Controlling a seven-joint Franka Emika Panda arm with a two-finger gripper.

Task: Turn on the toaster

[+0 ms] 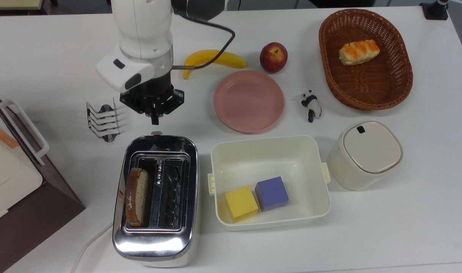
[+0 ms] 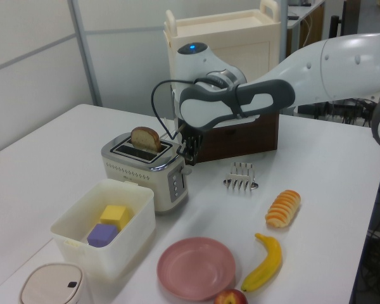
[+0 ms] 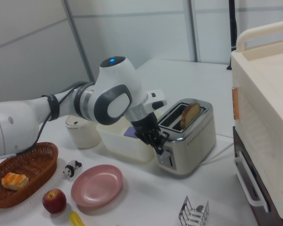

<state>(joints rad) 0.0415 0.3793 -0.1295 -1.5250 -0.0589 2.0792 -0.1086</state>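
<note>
– Chrome first, top view: where do you find the toaster [image 1: 155, 242]?

– Top view. You see it at the near edge of the white table [image 1: 405, 227], between the brown-and-white appliance [image 1: 11, 178] and the cream tub [image 1: 268, 141]. A slice of bread [image 1: 138, 197] stands in the slot on the top view's left. The small lever knob [image 1: 157, 133] pokes out at the far end. The gripper [image 1: 154, 120] hangs just beyond that knob, fingers pressed together into one point, holding nothing. A wire rack [image 1: 102, 121] stands to the top view's left of it, apart.

– Left view?

– Left view. The gripper [image 2: 191, 153] sits near the top corner of the toaster [image 2: 145, 170], at its lever end. You cannot tell whether it touches.

– Right view?

– Right view. The gripper [image 3: 159, 140] points down at the end face of the toaster [image 3: 191, 141]; the bread [image 3: 189, 114] rides high in its slot.

– Which step, then?

– The approach to the lever, by your best reading; the bread riding high suggests the press is not yet made. Next, you would set the closed tip squarely on the knob and push straight down until it latches, without sliding off to the side.
</note>
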